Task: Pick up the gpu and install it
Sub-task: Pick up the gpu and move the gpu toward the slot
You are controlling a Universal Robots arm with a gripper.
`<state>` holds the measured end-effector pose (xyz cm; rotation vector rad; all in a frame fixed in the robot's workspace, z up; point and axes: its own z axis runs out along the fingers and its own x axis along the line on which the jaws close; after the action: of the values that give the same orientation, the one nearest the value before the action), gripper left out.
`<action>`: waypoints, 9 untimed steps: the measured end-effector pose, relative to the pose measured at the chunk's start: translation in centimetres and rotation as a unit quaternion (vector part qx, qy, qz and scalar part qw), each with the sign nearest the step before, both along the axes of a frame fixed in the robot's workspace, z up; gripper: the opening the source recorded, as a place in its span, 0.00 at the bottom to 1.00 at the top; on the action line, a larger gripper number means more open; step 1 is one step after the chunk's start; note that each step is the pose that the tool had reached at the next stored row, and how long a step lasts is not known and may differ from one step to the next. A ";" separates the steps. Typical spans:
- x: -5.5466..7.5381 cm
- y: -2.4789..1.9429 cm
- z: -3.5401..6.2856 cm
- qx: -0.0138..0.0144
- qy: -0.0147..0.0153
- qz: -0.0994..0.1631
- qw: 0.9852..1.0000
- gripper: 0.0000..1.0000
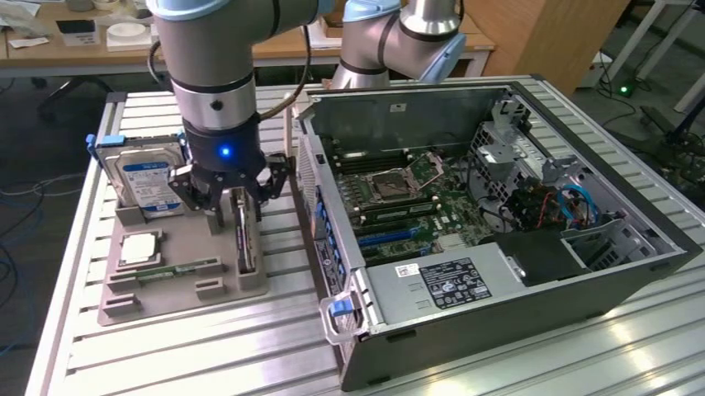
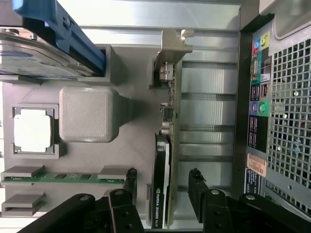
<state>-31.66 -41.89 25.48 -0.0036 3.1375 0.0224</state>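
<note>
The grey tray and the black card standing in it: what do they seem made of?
The grey tray looks like matte plastic, perhaps printed: fine ribbed texture. The black gpu card seems a green circuit board with a glossy black plastic cover and a pale metal bracket.

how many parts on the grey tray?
4: hard drive upright at one end, chip flat, memory stick on edge, gpu on edge inside the open pincer. Arm may hide more.

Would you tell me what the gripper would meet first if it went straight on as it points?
Most likely the gpu, standing on edge in the grey tray. The open gripper points down at it, a finger either side of the card; how far above it is unclear.
</note>
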 end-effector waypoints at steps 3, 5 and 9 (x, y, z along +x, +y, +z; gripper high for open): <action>0.0 0.00 -0.56 0.000 0.000 -0.002 1.000 0.55; 0.0 0.00 -0.91 0.000 0.000 -0.004 1.000 0.55; 0.0 0.00 -1.64 -0.001 0.000 -0.006 1.000 0.55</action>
<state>-31.67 -41.89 23.85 0.0164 3.1365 0.0205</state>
